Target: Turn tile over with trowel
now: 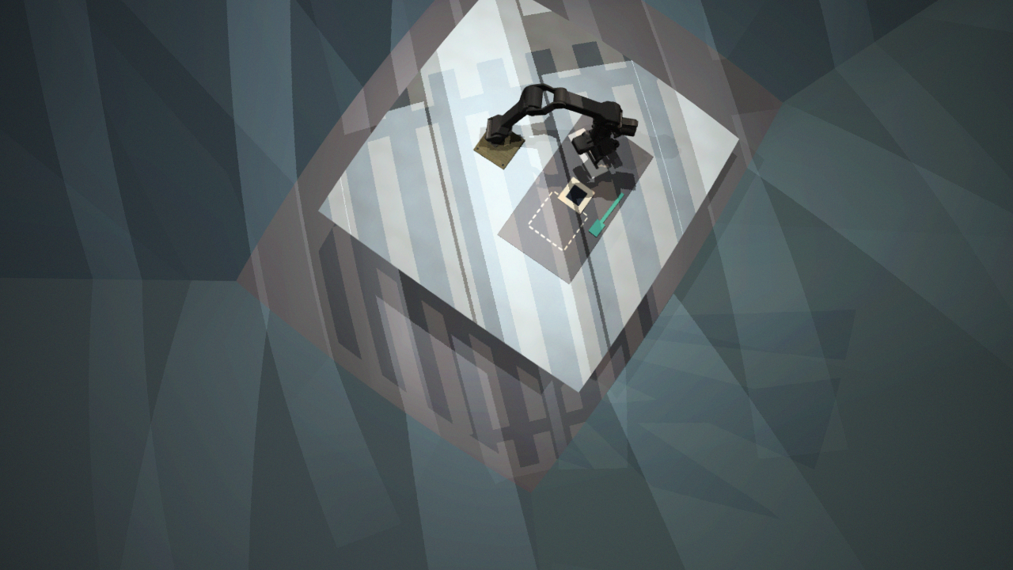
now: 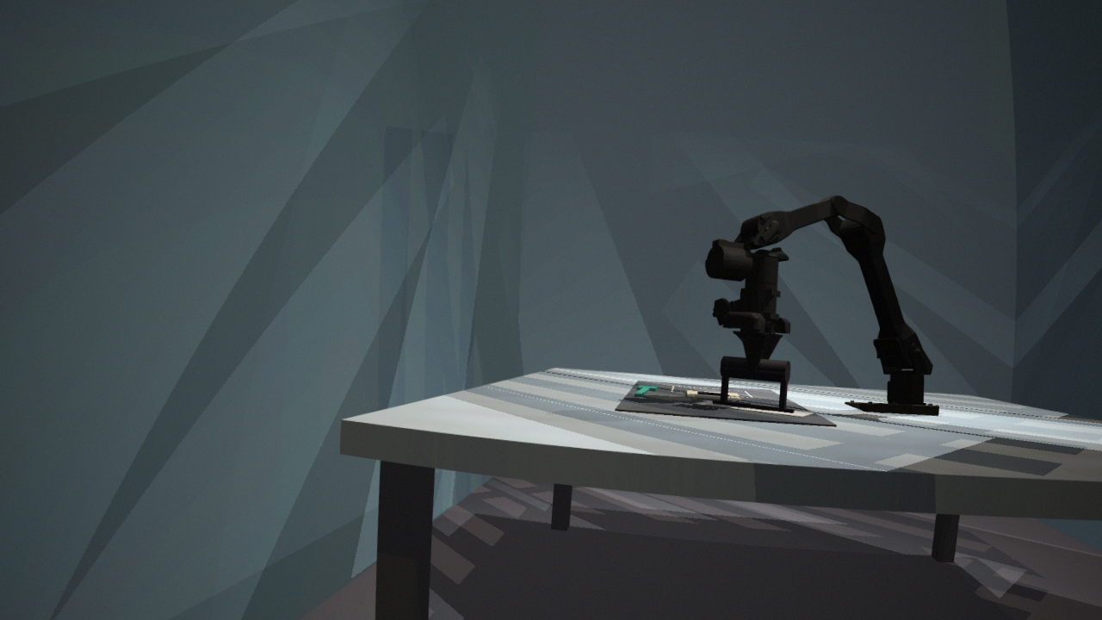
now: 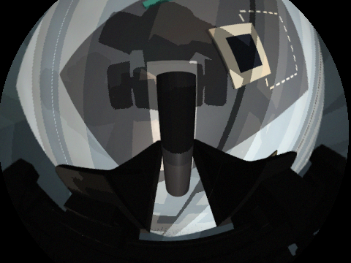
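The small trowel (image 1: 601, 169) (image 2: 735, 368) (image 3: 177, 109) has a pale flat blade and a black bar handle on two posts. It stands on the grey mat (image 1: 517, 232) (image 2: 808, 418). My gripper (image 1: 596, 157) (image 2: 761, 359) (image 3: 177, 143) points down and is shut on the trowel's handle near its middle. The blade shows no clear gap to the mat; part of it is hidden under the handle. The cream tile (image 1: 577, 195) (image 2: 690, 393) (image 3: 243, 52) lies flat, dark marked square up. It overlaps one side of the dashed outline (image 1: 563, 249) (image 3: 270, 88) and lies mostly outside it.
A green spatula-like tool (image 1: 596, 228) (image 2: 646, 390) (image 3: 155, 3) lies on the mat near its edge, beside the tile. The arm's base plate (image 1: 503, 159) (image 2: 894, 407) is on the table beyond the mat. Striped light and shadows cross the table.
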Available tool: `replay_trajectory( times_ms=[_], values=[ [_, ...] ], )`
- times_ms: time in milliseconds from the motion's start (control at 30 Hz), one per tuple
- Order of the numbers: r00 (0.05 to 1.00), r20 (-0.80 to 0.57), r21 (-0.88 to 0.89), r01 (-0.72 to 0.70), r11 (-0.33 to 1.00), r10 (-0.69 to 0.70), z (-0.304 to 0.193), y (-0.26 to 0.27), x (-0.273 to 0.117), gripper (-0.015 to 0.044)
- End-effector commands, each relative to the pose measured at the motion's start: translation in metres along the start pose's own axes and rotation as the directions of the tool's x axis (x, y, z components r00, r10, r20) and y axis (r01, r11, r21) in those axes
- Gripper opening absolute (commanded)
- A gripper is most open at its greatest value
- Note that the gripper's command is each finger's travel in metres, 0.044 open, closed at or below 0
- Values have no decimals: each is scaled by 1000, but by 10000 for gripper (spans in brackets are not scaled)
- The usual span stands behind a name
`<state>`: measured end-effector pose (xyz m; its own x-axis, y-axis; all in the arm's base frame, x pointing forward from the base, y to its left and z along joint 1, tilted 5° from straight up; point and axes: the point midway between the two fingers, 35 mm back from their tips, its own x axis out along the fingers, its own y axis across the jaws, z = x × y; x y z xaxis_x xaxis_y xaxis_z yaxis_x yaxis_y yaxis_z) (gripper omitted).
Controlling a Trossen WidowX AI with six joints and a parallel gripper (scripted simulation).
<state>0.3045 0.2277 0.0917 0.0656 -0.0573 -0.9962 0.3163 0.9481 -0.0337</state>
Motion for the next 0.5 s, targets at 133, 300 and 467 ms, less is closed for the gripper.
replay_trajectory(
  times_ms=[133, 300, 467],
  values=[
    [1000, -5, 233, 2, 972, -1, -1, 0, 1, 130],
    [1000, -5, 376, 3, 927, -1, -1, 0, 1, 130],
    [1000, -5, 510, 3, 860, -1, -1, 0, 1, 130]
  ],
)
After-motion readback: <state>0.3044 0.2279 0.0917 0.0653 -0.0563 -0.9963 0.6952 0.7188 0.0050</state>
